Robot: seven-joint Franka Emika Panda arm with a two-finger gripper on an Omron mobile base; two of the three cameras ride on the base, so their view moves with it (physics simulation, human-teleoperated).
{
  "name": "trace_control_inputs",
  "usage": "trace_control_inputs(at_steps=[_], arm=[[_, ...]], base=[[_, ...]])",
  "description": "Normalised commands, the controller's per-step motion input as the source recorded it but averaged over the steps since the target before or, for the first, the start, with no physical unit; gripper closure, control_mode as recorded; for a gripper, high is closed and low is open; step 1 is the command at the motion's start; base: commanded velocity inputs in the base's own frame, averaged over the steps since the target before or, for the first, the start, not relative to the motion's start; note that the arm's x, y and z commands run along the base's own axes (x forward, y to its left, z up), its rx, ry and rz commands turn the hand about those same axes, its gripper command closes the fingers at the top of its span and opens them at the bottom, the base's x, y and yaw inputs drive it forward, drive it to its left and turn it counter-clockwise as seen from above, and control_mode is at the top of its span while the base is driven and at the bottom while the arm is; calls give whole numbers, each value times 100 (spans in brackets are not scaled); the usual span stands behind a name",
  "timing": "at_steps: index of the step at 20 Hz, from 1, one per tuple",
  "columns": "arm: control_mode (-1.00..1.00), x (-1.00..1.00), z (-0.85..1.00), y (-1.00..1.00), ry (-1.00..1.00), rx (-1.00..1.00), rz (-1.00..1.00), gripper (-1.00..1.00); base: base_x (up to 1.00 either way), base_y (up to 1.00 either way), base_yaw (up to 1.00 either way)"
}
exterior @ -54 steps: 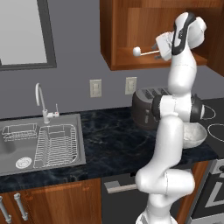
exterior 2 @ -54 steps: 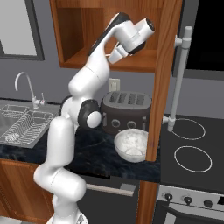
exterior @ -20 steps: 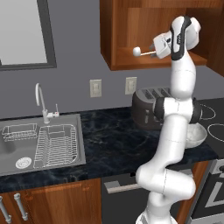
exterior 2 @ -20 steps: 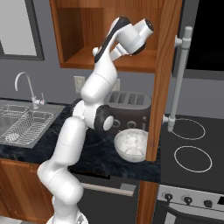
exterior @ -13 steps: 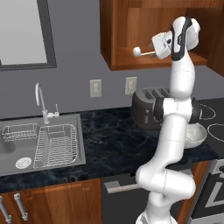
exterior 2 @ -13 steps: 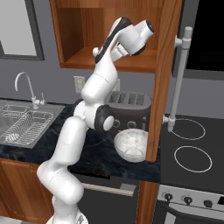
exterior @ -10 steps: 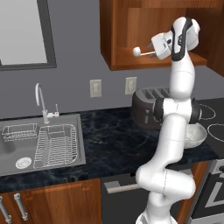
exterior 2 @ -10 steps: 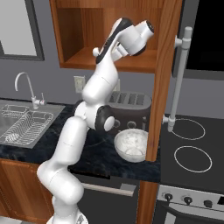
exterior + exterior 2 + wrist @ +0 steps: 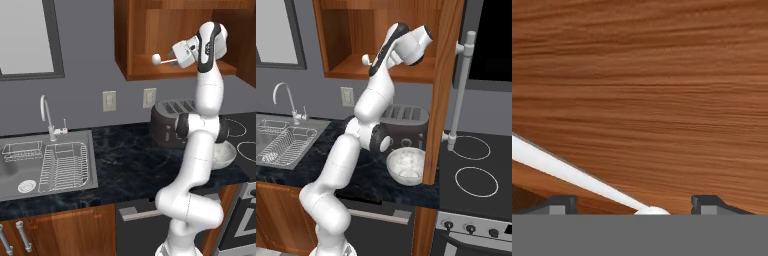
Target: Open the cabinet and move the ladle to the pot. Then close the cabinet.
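Simulated kitchen, wall cabinet point(image 9: 150, 45) with its door swung open. The ladle point(image 9: 162, 60) lies about midway back on the shelf. The pincer point(image 9: 632, 202) straddles its handle, tips apart, not gripping

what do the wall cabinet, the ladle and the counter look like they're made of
The cabinet: reddish-brown wood with a satin finish, clear grain lines in the hand view; its long bar handle looks like brushed metal.
The ladle: pale, smooth, probably metal, with a whitish rounded end; it could be plastic.
The counter: dark, glossy and veined, like polished stone.
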Motion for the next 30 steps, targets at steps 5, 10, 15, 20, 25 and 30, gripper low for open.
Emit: trace_control_inputs(at_steps=[5, 10, 15, 20, 25, 30], arm=[[-100, 29, -4, -3, 16, 0, 6, -100], [-100, 18, -7, -3, 12, 0, 7, -100], [-100, 10, -11, -2, 6, 0, 9, -100], [-100, 21, 0, 0, 0, 0, 12, -100], [-100, 34, 0, -6, 0, 0, 16, -100], [-100, 46, -3, -3, 0, 0, 15, -100]], base=[[0, 0, 0], [0, 0, 0], [0, 0, 0], [0, 0, 0], [0, 0, 0], [0, 0, 0]])
